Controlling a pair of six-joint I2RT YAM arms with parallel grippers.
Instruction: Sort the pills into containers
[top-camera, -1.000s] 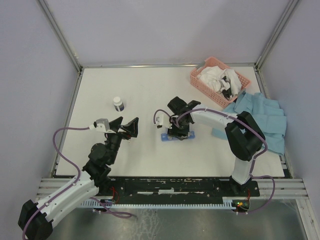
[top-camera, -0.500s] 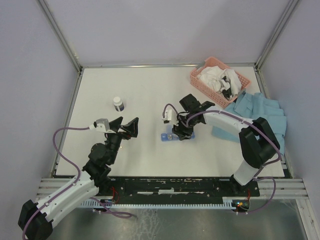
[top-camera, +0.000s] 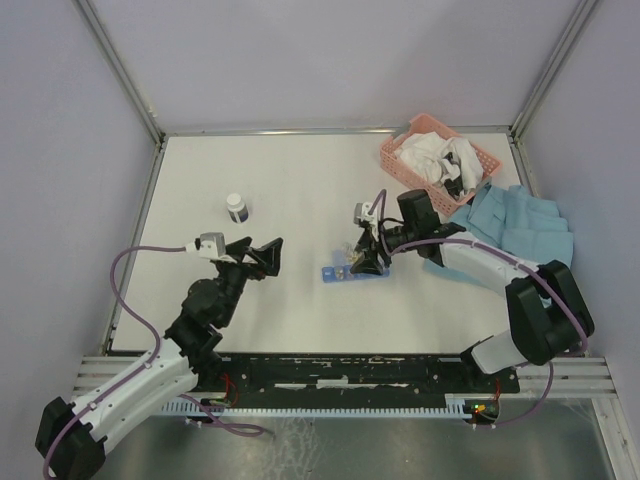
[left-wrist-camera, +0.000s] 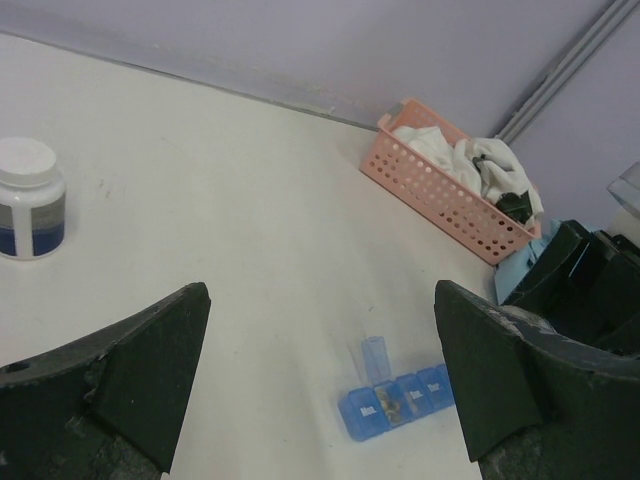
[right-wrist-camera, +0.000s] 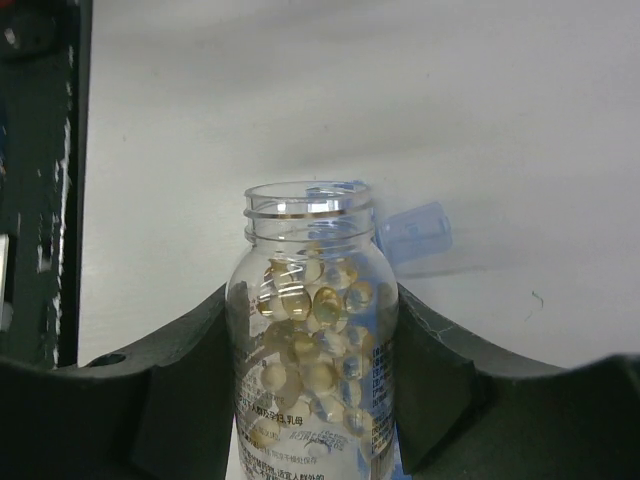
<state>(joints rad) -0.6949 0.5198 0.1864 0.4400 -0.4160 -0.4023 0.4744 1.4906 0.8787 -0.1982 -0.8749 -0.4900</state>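
Far left, the left gripper hangs over the table with its fingers spread wide and nothing between them. Up and to its left stands a white-capped bottle, upright, well apart from everything else.

Middle of the table is the strip, the blue organiser, lying flat. From the left wrist cam you can see it better: one lid near its left end is flipped up. The compartment just beside it has a few yellowish pills sitting in it. The other lids look shut, though they're pretty small in the shot.

Right over the strip is the right gripper. Its fingers are clamped on either side of a clear bottle with no cap on. That bottle is about half full of more yellowish pills. In the right wrist cam the bottle's mouth sits just in front of that raised blue lid. Can't tell if they touch.

Further right, at the back corner, is a pink basket stuffed with white rags. Just this side of it a pile of light blue cloth lies at the table's right edge.
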